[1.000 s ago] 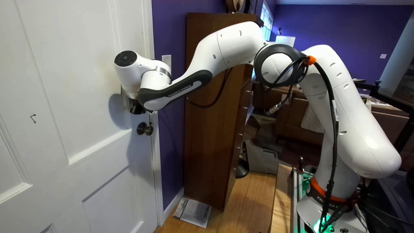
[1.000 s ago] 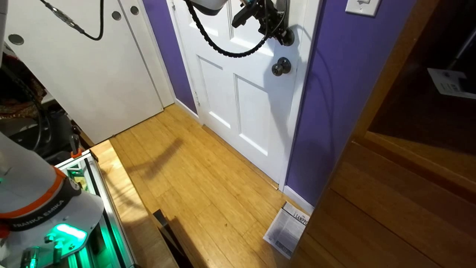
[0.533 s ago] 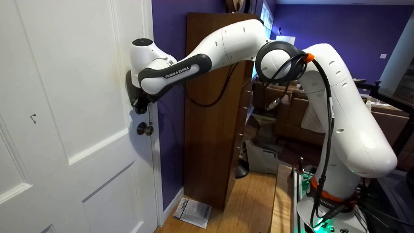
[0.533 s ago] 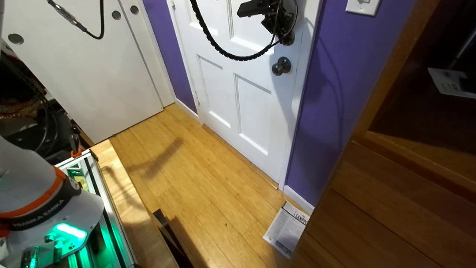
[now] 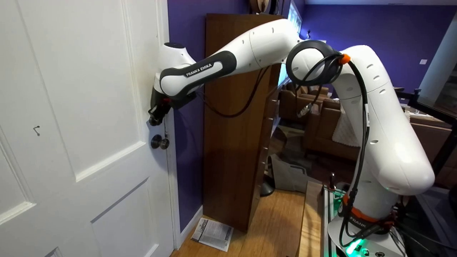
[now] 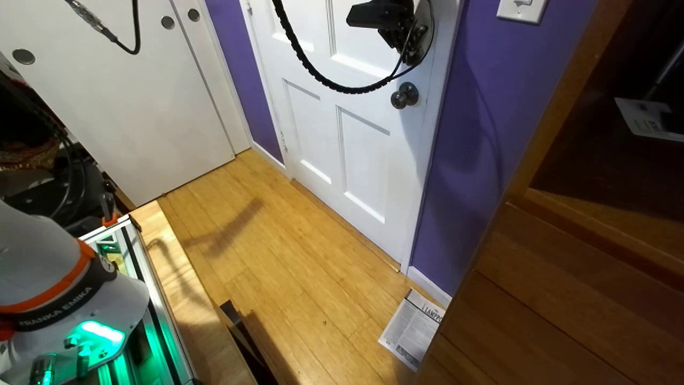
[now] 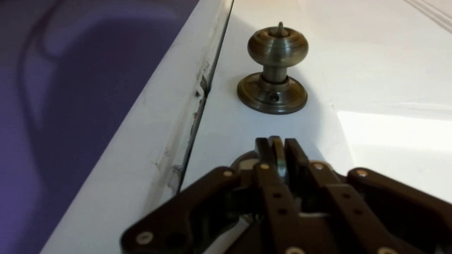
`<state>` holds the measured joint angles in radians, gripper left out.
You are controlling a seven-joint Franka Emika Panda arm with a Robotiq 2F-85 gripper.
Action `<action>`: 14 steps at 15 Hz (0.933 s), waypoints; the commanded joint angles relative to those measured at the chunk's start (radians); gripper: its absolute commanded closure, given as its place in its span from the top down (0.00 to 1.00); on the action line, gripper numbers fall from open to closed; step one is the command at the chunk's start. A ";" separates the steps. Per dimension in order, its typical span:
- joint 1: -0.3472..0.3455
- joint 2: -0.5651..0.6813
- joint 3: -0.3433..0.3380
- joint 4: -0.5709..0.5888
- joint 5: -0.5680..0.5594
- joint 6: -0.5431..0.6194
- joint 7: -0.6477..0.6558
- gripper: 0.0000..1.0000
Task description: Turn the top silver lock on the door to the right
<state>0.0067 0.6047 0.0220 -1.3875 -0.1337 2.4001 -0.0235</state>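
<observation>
The white panelled door (image 5: pixel 96 107) is closed; it also shows in the wrist view (image 7: pixel 381 88). In the wrist view the top silver lock's thumb-turn (image 7: pixel 279 150) stands between my fingertips, and part of its round disc shows behind the left finger. My gripper (image 7: pixel 276 141) is shut on the thumb-turn, with only a thin dark gap beside the right finger. In both exterior views my gripper (image 5: pixel 156 118) (image 6: pixel 412 53) is against the door above the darker knob (image 5: pixel 159 142) and mostly covers the lock. The knob (image 7: pixel 278 49) stands apart from the fingers in the wrist view.
The white door frame (image 7: pixel 141 123) and purple wall (image 5: pixel 185 160) are close beside the lock. A tall brown cabinet (image 5: pixel 232 142) stands near the arm. A black corrugated cable (image 6: pixel 342 88) hangs below the wrist. A newspaper (image 5: pixel 213 233) lies on the floor.
In an exterior view my wrist has swung right, toward the door frame, and the hand has rotated. The fingertips have stayed at the lock. The hanging cable has shifted slightly right and down.
</observation>
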 commanded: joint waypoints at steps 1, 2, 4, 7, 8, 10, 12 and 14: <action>-0.037 -0.054 0.023 -0.136 0.053 0.141 -0.086 0.04; -0.050 -0.062 0.034 -0.157 0.079 0.167 -0.101 0.04; -0.074 -0.077 0.054 -0.195 0.134 0.219 -0.128 0.04; -0.124 -0.091 0.104 -0.241 0.245 0.296 -0.180 0.04; -0.147 -0.094 0.129 -0.253 0.292 0.314 -0.201 0.04; -0.197 -0.093 0.186 -0.261 0.389 0.317 -0.255 0.04; -0.253 -0.087 0.248 -0.254 0.490 0.299 -0.328 0.04; -0.311 -0.075 0.308 -0.241 0.593 0.278 -0.410 0.04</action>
<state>-0.2138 0.5409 0.2293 -1.6092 0.3234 2.6977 -0.3234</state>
